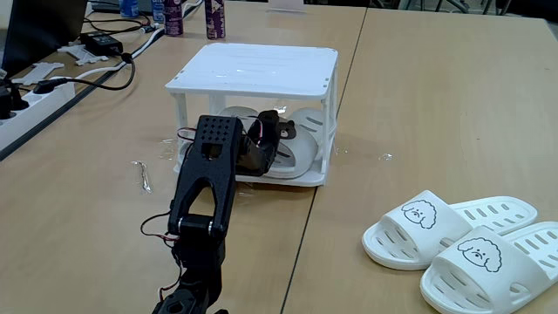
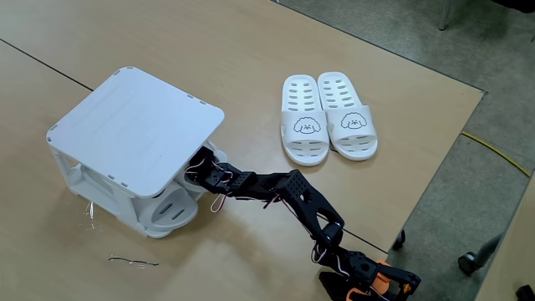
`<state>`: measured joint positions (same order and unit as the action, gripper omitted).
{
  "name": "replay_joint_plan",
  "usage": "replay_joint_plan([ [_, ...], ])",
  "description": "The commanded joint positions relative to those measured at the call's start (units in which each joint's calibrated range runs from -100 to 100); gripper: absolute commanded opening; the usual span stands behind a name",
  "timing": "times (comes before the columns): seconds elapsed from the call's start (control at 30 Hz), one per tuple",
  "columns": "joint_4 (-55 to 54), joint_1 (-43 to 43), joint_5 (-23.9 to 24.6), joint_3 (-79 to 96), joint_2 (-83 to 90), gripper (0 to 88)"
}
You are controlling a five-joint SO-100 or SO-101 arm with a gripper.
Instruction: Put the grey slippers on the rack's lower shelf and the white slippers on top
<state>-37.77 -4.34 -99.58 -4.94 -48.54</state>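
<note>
The white rack [image 1: 253, 68] [image 2: 134, 134] stands mid-table with its top bare. Two grey slippers [image 1: 307, 144] [image 2: 170, 209] lie under it on the lower shelf [image 1: 314, 181]; the one on the right in a fixed view sits partly over the shelf's front edge. My black arm reaches in between the posts, and the gripper [image 1: 277, 133] [image 2: 203, 170] is at the slippers inside the rack. The arm and the posts hide its jaws. The white slippers [image 1: 453, 235] [image 2: 328, 117], with dog faces, lie side by side on the table, apart from the rack.
A power strip [image 1: 26, 100], cables and bottles [image 1: 214, 17] sit at the table's far left. A thin bent wire [image 1: 144, 174] [image 2: 134, 262] lies near the rack. The table edge and floor [image 2: 468, 167] are beyond the white slippers.
</note>
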Motion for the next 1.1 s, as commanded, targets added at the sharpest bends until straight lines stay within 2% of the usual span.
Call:
replay_joint_plan([
  [0.0,-1.4,1.14,-0.42,-5.3,1.54,0.6],
  [0.13,-1.4,0.64,-0.42,-3.67,2.64,1.8],
  [0.23,-1.23,0.56,-0.42,-0.7,5.25,14.8],
  [0.3,-1.23,0.64,-0.42,2.19,7.27,20.1],
  [0.8,-1.32,0.73,-0.42,22.85,20.9,25.8],
  [0.9,-1.32,0.73,-0.42,22.85,20.98,34.7],
  [1.07,-3.99,0.89,-0.42,23.39,20.81,35.9],
])
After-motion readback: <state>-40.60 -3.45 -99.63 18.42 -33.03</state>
